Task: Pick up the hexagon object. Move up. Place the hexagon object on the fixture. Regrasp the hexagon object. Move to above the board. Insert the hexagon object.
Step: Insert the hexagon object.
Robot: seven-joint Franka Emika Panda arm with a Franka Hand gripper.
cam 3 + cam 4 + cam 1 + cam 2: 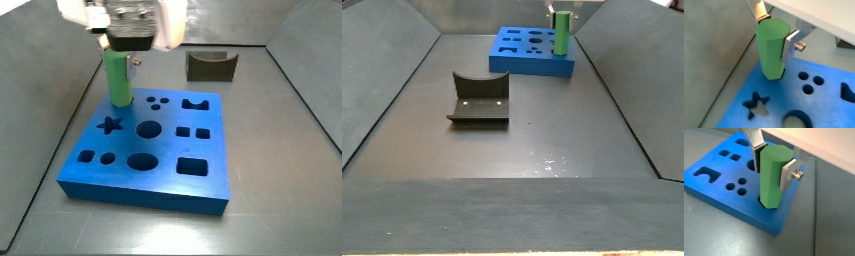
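While gripper is clamping hexagon object upright at board corner, I am judging insertion underway: keeping bar vertical, flats aligned, pressing gently.

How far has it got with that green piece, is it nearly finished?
Nearly. The pick-up and the stop at the fixture look done: it stands empty. The gripper holds the hexagon object upright at a corner of the board, its lower end at the blue surface. Seating it fully and letting go remain.
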